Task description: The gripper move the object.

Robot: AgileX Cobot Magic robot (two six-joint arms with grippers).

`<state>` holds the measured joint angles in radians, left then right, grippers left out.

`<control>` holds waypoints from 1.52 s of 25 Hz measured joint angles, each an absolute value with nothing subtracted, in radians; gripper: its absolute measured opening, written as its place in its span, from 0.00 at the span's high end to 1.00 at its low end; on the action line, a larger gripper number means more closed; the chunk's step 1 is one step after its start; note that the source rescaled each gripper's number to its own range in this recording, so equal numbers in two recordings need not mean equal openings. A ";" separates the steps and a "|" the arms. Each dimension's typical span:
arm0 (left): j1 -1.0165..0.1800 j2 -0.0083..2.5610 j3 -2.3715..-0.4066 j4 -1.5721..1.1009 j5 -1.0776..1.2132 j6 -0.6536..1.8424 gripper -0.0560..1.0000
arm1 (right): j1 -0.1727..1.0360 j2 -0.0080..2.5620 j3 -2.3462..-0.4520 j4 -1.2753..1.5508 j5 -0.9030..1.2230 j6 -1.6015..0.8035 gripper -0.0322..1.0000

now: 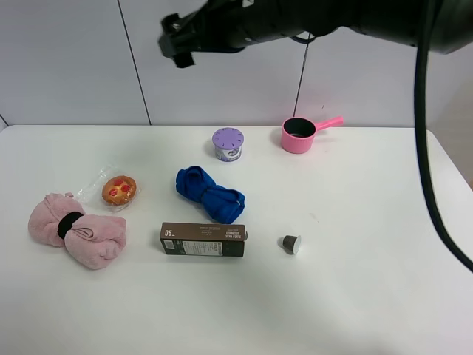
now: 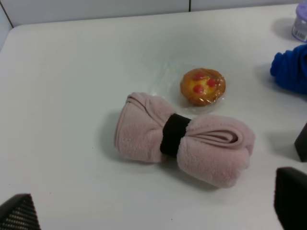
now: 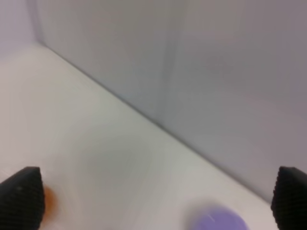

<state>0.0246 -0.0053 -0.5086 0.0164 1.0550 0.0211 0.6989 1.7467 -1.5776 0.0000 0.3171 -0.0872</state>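
Note:
The object, a fluffy pale-pink cloth bundle (image 1: 75,228) cinched by a black band, lies at the table's left side. The left wrist view shows the object (image 2: 184,139) from above and in front, with my left gripper (image 2: 153,207) open; its two black fingertips (image 2: 19,213) stand wide apart short of the bundle and touch nothing. That left gripper does not appear in the exterior view. My right gripper (image 1: 177,41) hangs high over the back of the table on its long black arm. In the right wrist view the right gripper (image 3: 156,199) is open and empty, facing the wall.
A wrapped pastry (image 1: 120,190) lies just behind the pink bundle. A blue cloth bundle (image 1: 210,194) and a dark brown box (image 1: 203,240) sit mid-table. A purple jar (image 1: 228,143) and a pink pot (image 1: 299,135) stand at the back, with a small capsule (image 1: 290,242) right of the box.

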 joint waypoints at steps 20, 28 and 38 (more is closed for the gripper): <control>0.025 -0.005 -0.509 0.016 1.055 0.021 0.00 | 0.167 1.569 -1.578 -0.209 0.968 -0.034 0.00; 0.025 -0.005 -0.509 0.016 1.055 0.021 0.00 | -0.065 1.515 -1.578 -0.198 1.065 -0.048 0.00; 0.025 -0.005 -0.509 0.016 1.055 0.021 0.00 | -0.167 1.294 -1.578 -0.110 1.206 -0.063 0.00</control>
<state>0.0246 -0.0053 -0.5086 0.0164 1.0550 0.0211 -0.1672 1.2940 -1.5776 -0.1100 1.2061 -0.0628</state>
